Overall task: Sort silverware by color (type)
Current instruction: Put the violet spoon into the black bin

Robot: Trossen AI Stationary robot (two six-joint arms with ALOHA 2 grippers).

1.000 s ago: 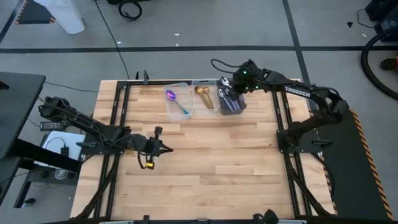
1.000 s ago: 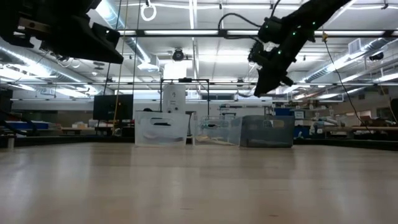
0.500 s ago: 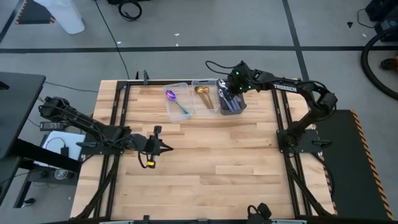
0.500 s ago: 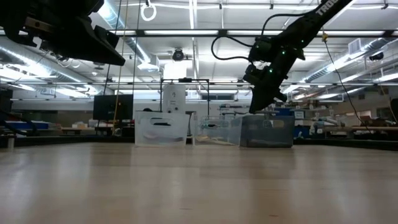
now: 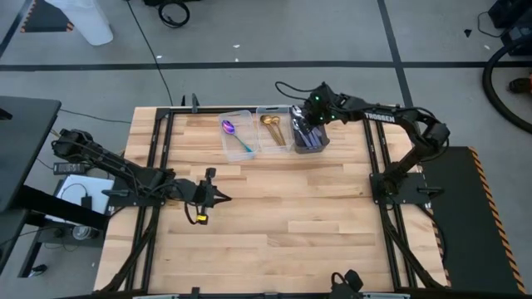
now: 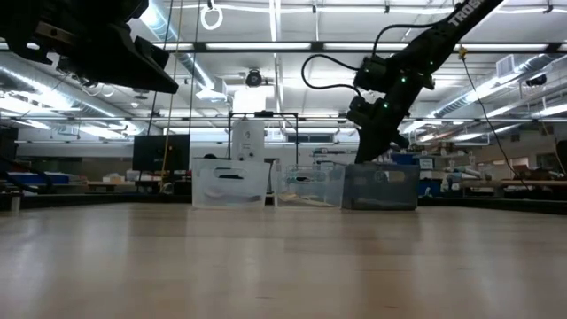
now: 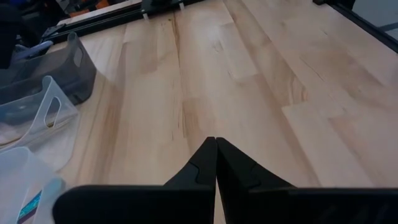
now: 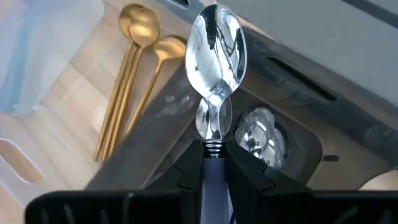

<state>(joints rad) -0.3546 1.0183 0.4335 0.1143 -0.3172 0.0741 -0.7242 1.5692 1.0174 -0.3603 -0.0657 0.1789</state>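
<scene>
Now the right claw (image 8: 214, 163), clamping a silver spoon (image 8: 217, 50), is lowering over the dark grey bin (image 5: 309, 139), nearing release; the left claw (image 7: 216, 163) is idling shut.

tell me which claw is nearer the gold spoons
Right. The right claw, holding a silver spoon, hovers over the grey bin beside the gold spoons; the left claw waits mid-table, well away.
</scene>
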